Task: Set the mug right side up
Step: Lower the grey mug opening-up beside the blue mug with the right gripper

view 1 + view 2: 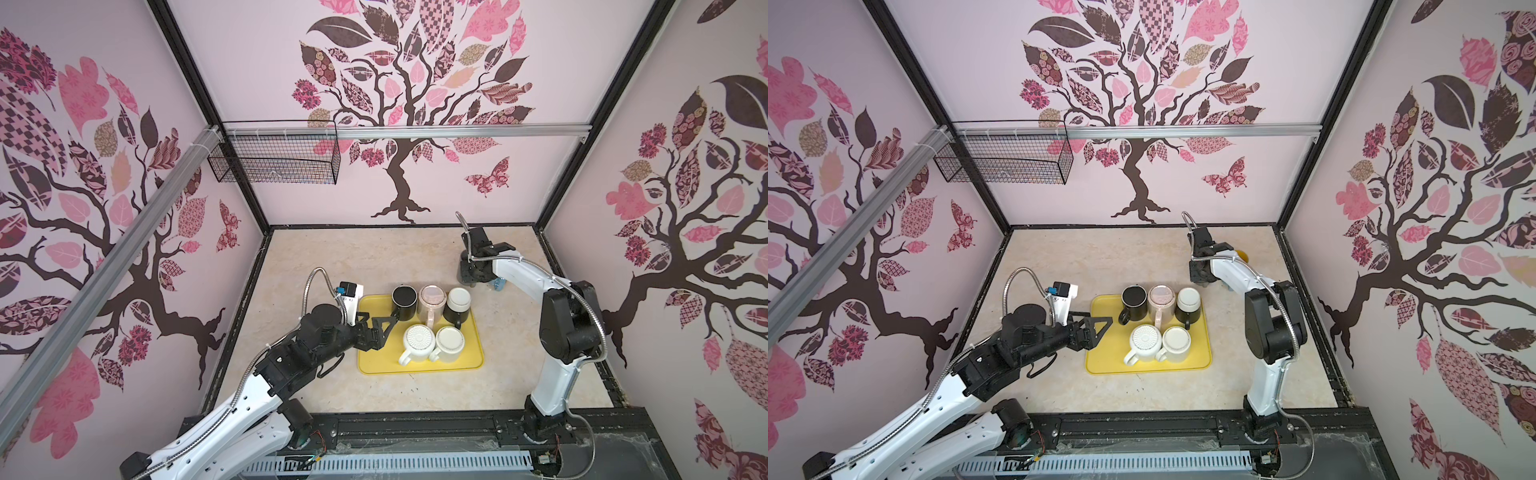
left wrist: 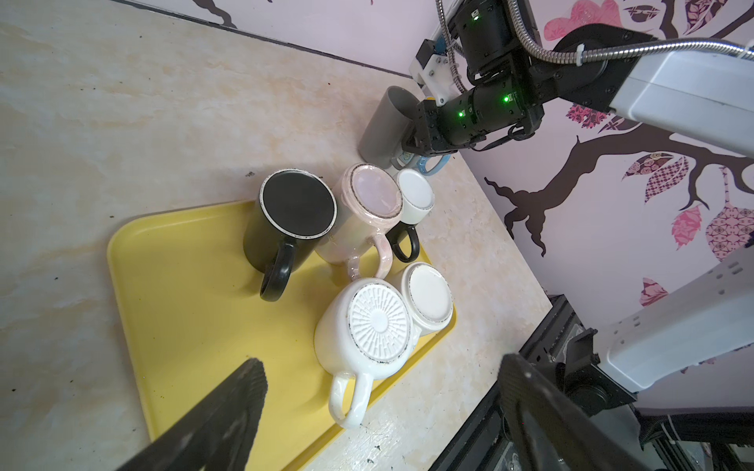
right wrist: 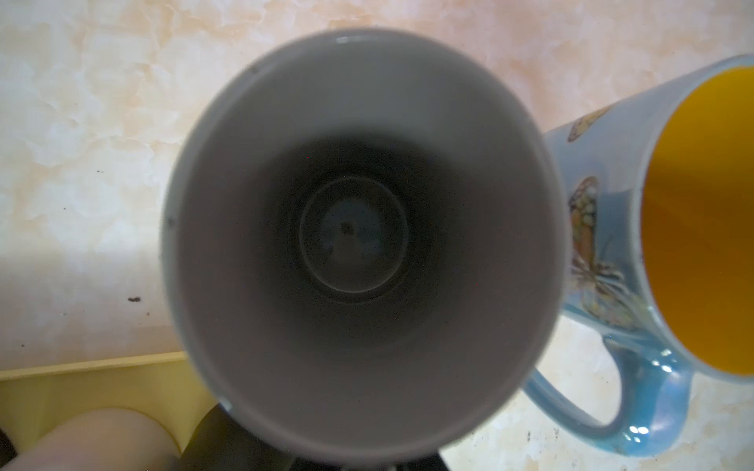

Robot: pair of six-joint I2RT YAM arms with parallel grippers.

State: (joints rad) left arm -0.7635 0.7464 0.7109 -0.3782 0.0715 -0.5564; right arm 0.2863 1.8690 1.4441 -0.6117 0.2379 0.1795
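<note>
Your yellow tray (image 1: pixel 374 359) sits mid-table carrying 5 bottom-up mugs (image 1: pixel 419 340), the left gripper (image 1: pixel 387 329) spread wide over its left side beside the black mug (image 1: pixel 404 301). Just past its far right corner the gray mug (image 2: pixel 381 130) stands mouth up on the table (image 1: pixel 332 257), the right gripper (image 2: pixel 412 142) clenched on it, a blue mug (image 3: pixel 604 212) just right.

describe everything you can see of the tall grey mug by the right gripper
The tall plain grey mug looks like glossy ceramic, narrowing slightly toward its base. It appears to stand upright, mouth up, on the beige marbled tabletop just off the yellow plastic tray, beside a light blue mug with a yellow inside. It is empty, with a ring in its floor. Its handle is hidden; the right gripper is shut at its side, apparently holding it.
</note>
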